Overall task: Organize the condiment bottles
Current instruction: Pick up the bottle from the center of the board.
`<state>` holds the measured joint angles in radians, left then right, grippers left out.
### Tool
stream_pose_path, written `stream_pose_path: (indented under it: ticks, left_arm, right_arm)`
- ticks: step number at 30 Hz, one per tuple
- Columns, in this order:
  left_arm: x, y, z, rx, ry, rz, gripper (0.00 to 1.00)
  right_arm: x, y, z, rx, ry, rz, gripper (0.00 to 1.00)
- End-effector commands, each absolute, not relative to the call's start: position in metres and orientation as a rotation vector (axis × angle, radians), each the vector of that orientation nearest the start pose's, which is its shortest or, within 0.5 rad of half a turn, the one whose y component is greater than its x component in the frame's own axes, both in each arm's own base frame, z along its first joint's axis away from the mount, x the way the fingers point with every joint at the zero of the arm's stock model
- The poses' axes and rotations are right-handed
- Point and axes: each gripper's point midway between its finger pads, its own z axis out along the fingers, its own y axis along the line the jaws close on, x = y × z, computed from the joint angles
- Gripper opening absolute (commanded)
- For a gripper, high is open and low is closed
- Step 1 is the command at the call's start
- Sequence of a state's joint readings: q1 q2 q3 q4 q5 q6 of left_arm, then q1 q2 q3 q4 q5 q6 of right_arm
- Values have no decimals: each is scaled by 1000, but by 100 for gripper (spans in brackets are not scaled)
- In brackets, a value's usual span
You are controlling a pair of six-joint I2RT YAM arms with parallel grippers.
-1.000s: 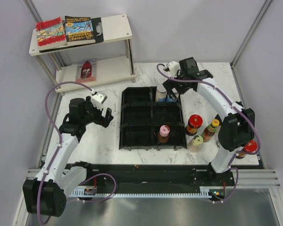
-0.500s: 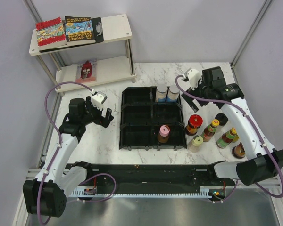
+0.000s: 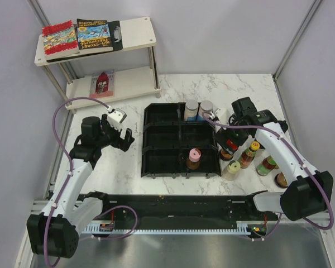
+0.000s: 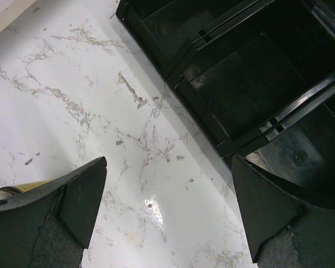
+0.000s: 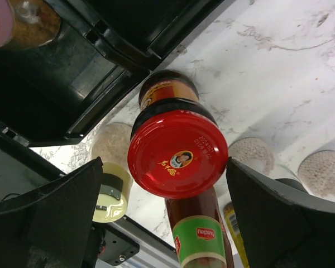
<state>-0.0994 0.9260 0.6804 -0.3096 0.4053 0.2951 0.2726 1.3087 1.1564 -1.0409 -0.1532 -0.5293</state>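
Right of the black tray (image 3: 146, 139), on the marble table (image 3: 173, 89), the right gripper (image 5: 163, 167) hangs over the red-cap jar (image 5: 177, 153). Its fingers are spread wide w/ the lid btwn them. There's a clear gap on one side; the other finger sits just beside the lid edge, can't tell if touching. The jar stands upright on the table, just beside the tray's right wall.

Near it, also on the table:
- pale-yellow-cap bottle (image 3: 233, 166), toward the near edge
- yellow-cap bottle (image 3: 251, 149), to the jar's right
- green-label bottle (image 3: 266, 165), further right
- dark-lidded jar (image 3: 280, 180), by the right arm, details too small to tell

Inside the tray, two pale-capped bottles (image 3: 198, 107) stand side by side, touching, in the far-right compt. A pink-cap bottle (image 3: 194, 156) stands upright in the near-right compt.

The left gripper (image 4: 167, 167) hovers well apart from all bottles, over the table just left of the tray. Its fingers are wide apart, w/ only marble and a tray corner showing btwn them.
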Motion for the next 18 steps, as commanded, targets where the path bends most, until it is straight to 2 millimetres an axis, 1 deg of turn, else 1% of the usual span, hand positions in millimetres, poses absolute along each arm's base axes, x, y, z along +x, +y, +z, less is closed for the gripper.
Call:
stream_pose_path:
  ticks: [1,4,10,13,14,16,17,18]
  left_arm:
    - [289,-91,176,640,1955,-337,100]
    - [289,-91,176,642,1953,-340,100]
    - [288,-91,176,643,1953,-344,100]
    - [288,-92,176,646,1950,-344,100]
    - [288,-91,177,643,1949,-343,99]
    - [288,-91,176,642,1952,-345,100]
    - [288,-91,177,643,1948,-343,100]
    - [288,-91,176,644,1952,-346,99]
  right_arm:
    - [251,80,135,-1131,2502,170,98]
    - [252,78,126,-1131,2514,162,98]
    - [261,82,113,-1106,2522,169,94]
    - [266,82,108,-1092,2528,160,88]
    - [266,82,108,-1090,2528,160,82]
    - [267,82,109,-1087,2527,156,75]
    - [266,81,110,-1089,2531,152,67]
    - [265,80,112,-1088,2530,147,65]
